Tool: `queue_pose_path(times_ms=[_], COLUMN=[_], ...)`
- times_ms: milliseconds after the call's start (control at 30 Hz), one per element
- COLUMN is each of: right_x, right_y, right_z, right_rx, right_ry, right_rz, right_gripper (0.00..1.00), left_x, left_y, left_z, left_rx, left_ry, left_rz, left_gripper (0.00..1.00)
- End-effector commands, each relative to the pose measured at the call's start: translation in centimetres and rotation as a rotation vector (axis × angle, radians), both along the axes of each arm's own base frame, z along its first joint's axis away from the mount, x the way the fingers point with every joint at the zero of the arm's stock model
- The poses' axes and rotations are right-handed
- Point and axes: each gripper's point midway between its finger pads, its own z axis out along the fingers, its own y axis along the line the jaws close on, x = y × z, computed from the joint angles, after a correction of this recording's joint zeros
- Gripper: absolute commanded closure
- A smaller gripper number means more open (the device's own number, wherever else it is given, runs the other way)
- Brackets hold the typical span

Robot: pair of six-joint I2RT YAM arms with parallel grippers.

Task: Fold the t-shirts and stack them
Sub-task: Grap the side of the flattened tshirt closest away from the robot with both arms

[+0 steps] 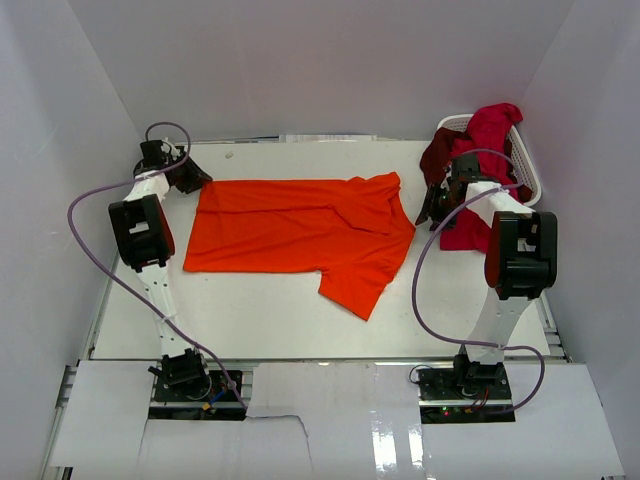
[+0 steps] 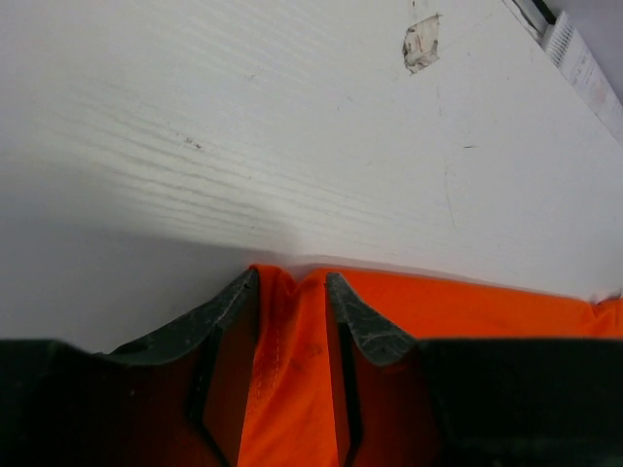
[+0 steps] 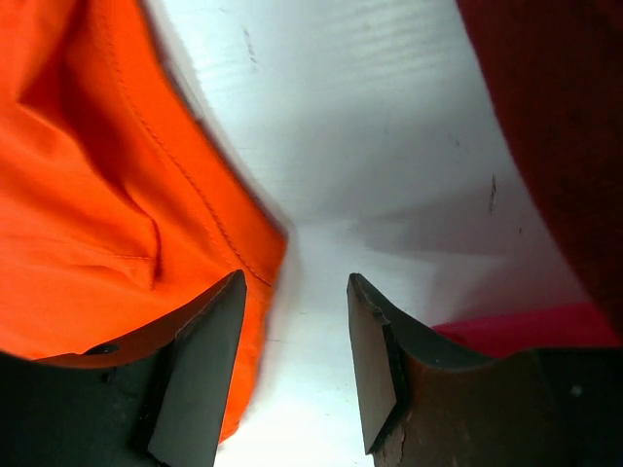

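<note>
Left pincer [image 2: 290, 282] is right up against its wrist camera. Its fingers are spread a bit, with the hem edge of the orange shirt [image 1: 300, 225] lying loose between them, not squeezed as far as I can see. That's over by the far left corner of the desk [image 1: 270, 320]. The orange shirt is laid out flat across the middle of the desk, hem toward the left edge, collar end toward the right, one sleeve pointing at the near edge. Right pincer [image 3: 292, 282] is about half open over bare desk just right of the shirt, holding nothing. At the far right corner, a maroon shirt [image 1: 437, 155] and a crimson shirt [image 1: 495, 125] hang over the white basket [image 1: 530, 185].
</note>
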Motion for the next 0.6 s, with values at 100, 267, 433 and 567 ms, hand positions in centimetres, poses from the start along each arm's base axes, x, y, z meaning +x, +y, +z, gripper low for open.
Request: queue_pose_path(times_ms=[100,267,433,567], right_x=[2.7,3.7,4.4,4.8], right_y=[1.5,2.6,3.9,6.6], right_z=[5.2,6.7,7.1,7.7], right_rx=[-0.009,-0.034,0.024,0.039], right_ry=[-0.154,-0.211,-0.211,-0.240], right_rz=[0.116,0.159,0.196,0.289], right_gripper=[0.47,0.47,0.47,0.46], left_x=[-1.0,-2.2,-2.7,-5.4], left_y=[2.3,4.1,4.0,0.5], left_z=[4.8,10.1,12.5,13.6], left_rx=[0.076,0.212,0.230,0.122], left_ry=[-0.066,-0.152,-0.184,-0.196], left_rz=[0.105,0.169,0.158,0.078], left_gripper=[0.56,0.54,0.53,0.57])
